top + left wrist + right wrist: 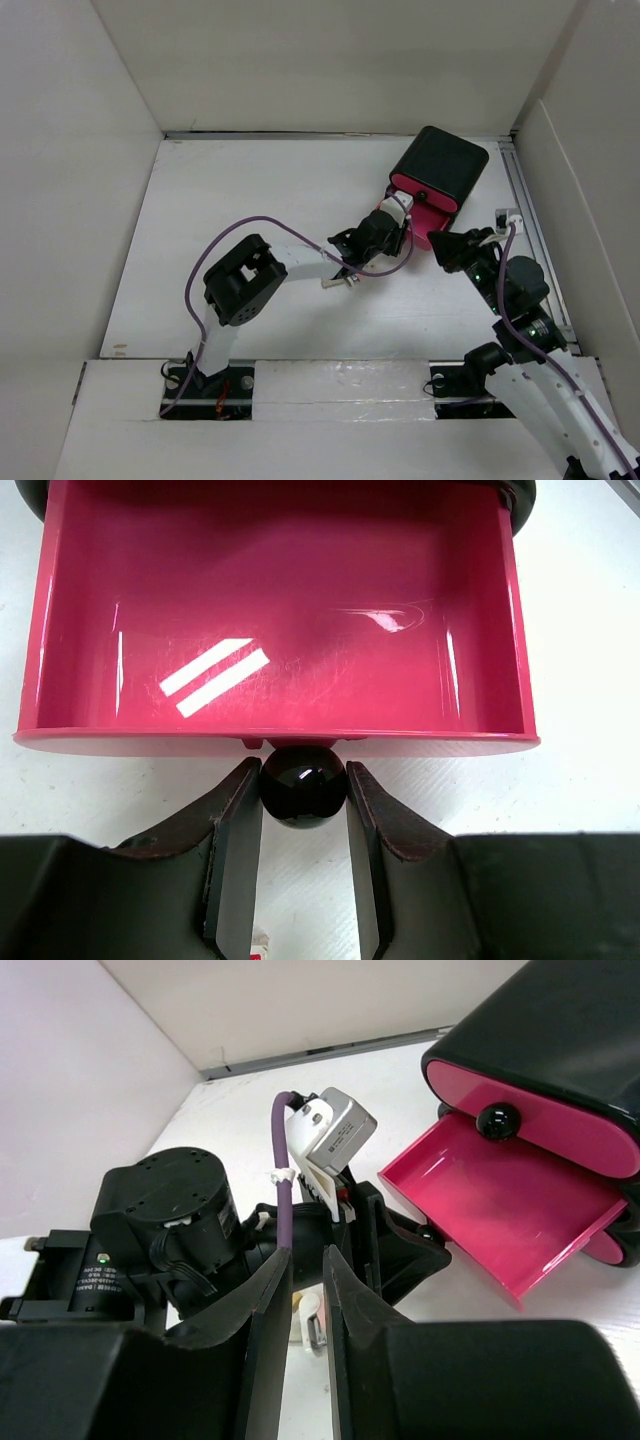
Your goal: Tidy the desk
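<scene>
Desk: the large flat white tabletop (250,200) fills the middle of the top view, white walls around it.
Box: a black round-sided box (445,165) with glossy pink drawers stands at the desk's upper right.
Drawer: one pink plastic drawer (280,630) is pulled out toward the arms. The drawer above it is closed.
Left gripper (303,777): its fingers pinch the open drawer's round black knob (304,792) from both sides.
Right gripper (308,1265): it is just right of the drawer, jaws a narrow gap apart, gripping nothing.
</scene>
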Robot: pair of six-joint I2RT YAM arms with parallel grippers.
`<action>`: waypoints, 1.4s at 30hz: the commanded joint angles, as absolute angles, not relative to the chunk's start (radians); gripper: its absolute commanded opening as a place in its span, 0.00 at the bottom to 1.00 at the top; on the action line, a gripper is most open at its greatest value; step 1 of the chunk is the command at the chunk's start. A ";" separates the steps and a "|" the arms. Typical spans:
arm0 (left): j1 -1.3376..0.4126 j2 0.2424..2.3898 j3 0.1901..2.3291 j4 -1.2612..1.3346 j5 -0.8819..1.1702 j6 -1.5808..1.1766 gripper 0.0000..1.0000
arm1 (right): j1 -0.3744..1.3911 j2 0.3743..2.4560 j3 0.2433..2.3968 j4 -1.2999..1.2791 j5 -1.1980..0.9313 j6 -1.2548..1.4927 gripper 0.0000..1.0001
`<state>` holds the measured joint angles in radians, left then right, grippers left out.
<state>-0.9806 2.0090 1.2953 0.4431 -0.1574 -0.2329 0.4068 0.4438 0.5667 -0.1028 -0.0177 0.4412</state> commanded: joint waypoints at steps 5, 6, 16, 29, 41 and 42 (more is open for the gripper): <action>-0.973 1.973 1.305 0.428 -0.215 -0.255 0.40 | 0.414 0.442 0.543 -0.038 0.028 0.430 0.25; -0.973 1.971 1.308 0.422 -0.215 -0.253 0.50 | 0.414 0.442 0.540 -0.037 0.029 0.430 0.26; -0.973 1.914 1.272 0.431 -0.238 -0.245 0.66 | 0.414 0.426 0.537 -0.035 0.032 0.434 0.27; -0.973 1.600 0.941 0.338 -0.460 -0.425 0.42 | 0.414 0.459 0.523 0.023 0.008 0.448 0.00; -0.973 1.500 0.699 0.293 -0.378 -0.535 0.47 | 0.414 0.492 0.471 0.094 -0.054 0.479 0.25; -0.973 1.508 0.710 0.284 -0.374 -0.546 0.47 | 0.414 0.498 0.471 0.092 -0.055 0.479 0.30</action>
<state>-0.9733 1.5311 0.6991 0.2695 -0.4076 -0.5156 0.4068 0.4889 0.4740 0.0158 -0.0307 0.4728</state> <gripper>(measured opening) 0.469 0.275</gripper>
